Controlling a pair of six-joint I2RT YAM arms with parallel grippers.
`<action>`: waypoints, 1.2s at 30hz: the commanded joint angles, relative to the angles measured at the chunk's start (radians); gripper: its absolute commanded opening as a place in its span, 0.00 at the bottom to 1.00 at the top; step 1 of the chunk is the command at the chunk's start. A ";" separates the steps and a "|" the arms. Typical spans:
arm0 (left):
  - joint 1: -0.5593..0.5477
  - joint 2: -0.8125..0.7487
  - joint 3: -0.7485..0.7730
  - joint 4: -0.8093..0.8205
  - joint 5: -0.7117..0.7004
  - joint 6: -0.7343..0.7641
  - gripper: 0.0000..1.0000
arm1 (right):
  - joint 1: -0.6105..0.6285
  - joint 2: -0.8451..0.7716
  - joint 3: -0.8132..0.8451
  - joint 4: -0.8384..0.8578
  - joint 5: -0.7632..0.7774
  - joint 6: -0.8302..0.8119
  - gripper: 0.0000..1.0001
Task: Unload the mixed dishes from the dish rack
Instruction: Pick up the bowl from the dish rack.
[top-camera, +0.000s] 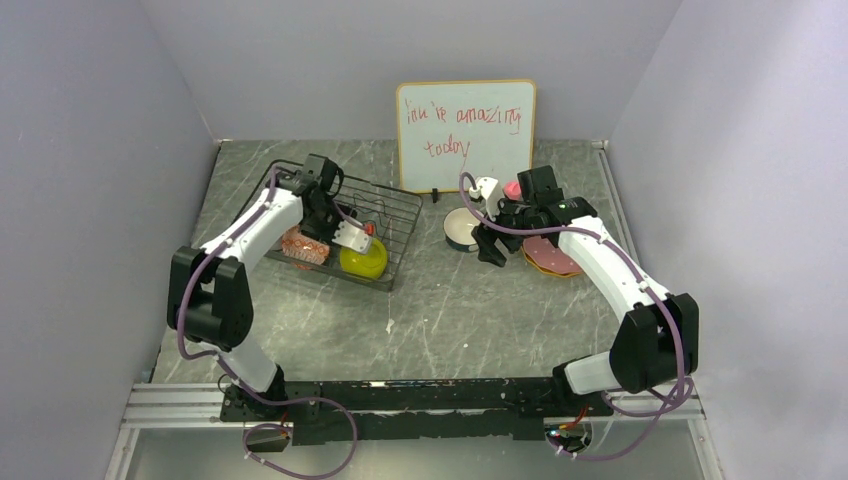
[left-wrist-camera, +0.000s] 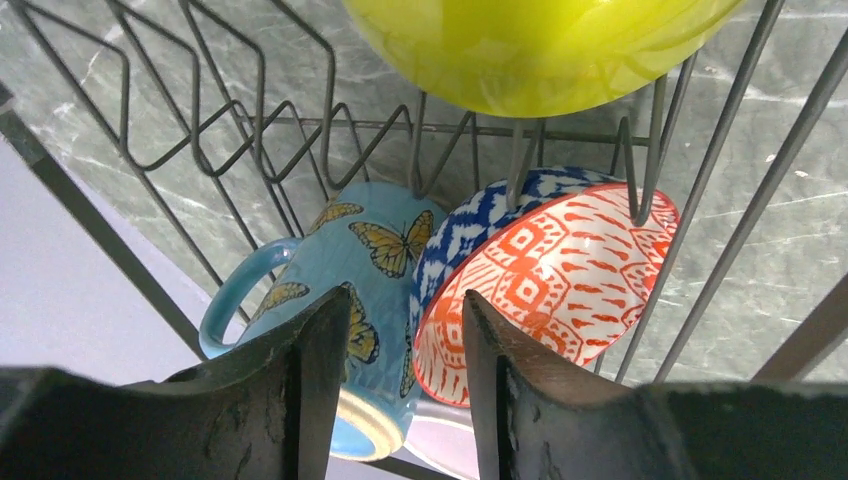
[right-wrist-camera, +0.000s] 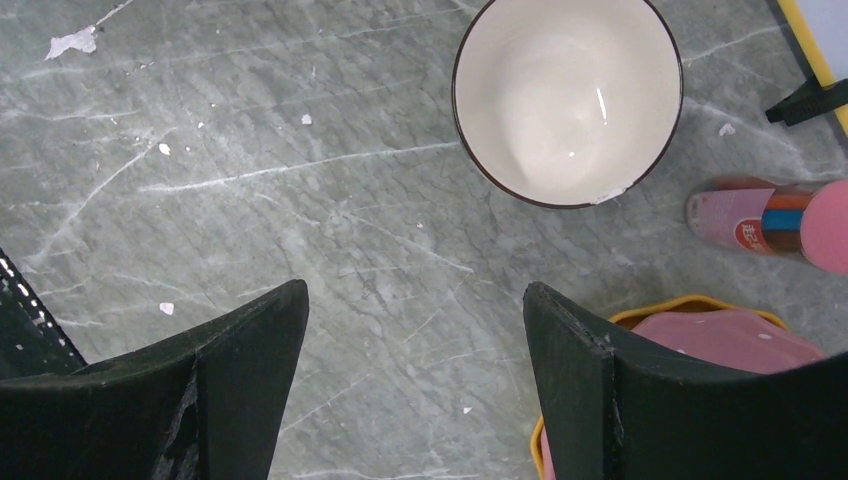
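L gripper (left-wrist-camera: 405, 300) at patterned bowl (left-wrist-camera: 560, 270) in rack (top-camera: 390, 215)

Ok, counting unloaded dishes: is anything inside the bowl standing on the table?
No, the right wrist view shows the bowl upright on the table with a bare white inside.

Top external: high behind the arm bases, angled down over the whole table (top-camera: 450, 320). Left wrist: close, looking past the left gripper (left-wrist-camera: 405, 330) into the dish rack (left-wrist-camera: 250, 130) ahead. Right wrist: close, facing down, white bowl (right-wrist-camera: 567, 100) ahead of the right gripper (right-wrist-camera: 415, 300). Overhead view shares both.
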 joint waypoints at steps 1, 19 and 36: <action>-0.019 0.003 -0.046 0.048 -0.021 0.094 0.50 | -0.007 -0.004 -0.002 0.033 -0.018 -0.024 0.82; -0.031 0.012 -0.142 0.150 -0.095 0.107 0.31 | -0.016 0.000 -0.005 0.032 -0.030 -0.029 0.82; -0.030 -0.143 -0.107 0.088 -0.097 0.091 0.03 | -0.016 -0.005 -0.001 0.029 -0.038 -0.027 0.82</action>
